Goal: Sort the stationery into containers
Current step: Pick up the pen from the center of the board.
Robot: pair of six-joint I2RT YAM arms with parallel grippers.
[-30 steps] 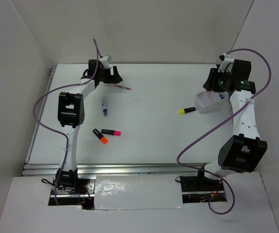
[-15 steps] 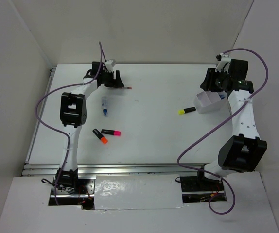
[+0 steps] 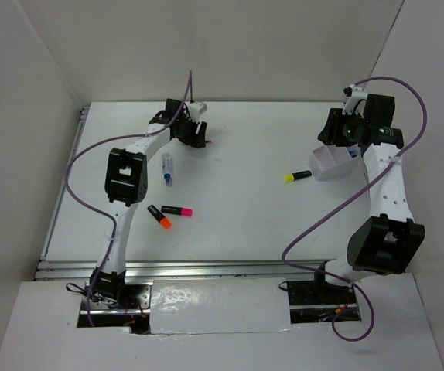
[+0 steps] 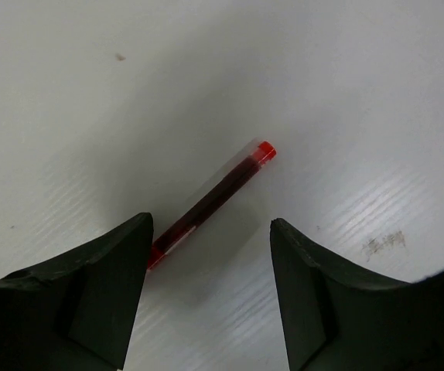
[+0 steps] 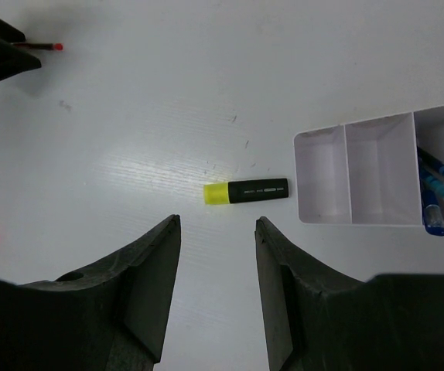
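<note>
A thin red pen (image 4: 210,203) lies flat on the white table, just ahead of my open, empty left gripper (image 4: 210,224), whose left finger covers the pen's near end. In the top view the left gripper (image 3: 199,137) hovers at the far left-centre and hides the pen. My right gripper (image 5: 217,222) is open and empty, above a yellow-ended black highlighter (image 5: 245,191). The white divided box (image 5: 361,222) sits to the right, with blue pens (image 5: 438,185) in its right compartment. In the top view the right gripper (image 3: 346,127) is above the box (image 3: 326,164).
A clear blue-capped marker (image 3: 165,170), an orange-ended highlighter (image 3: 159,216) and a pink-ended highlighter (image 3: 176,209) lie at left-centre. The yellow highlighter (image 3: 298,177) lies left of the box. White walls close in the table on three sides.
My left gripper has moved right along the far side of the table and now sits over the red pen. The right arm has barely moved.
</note>
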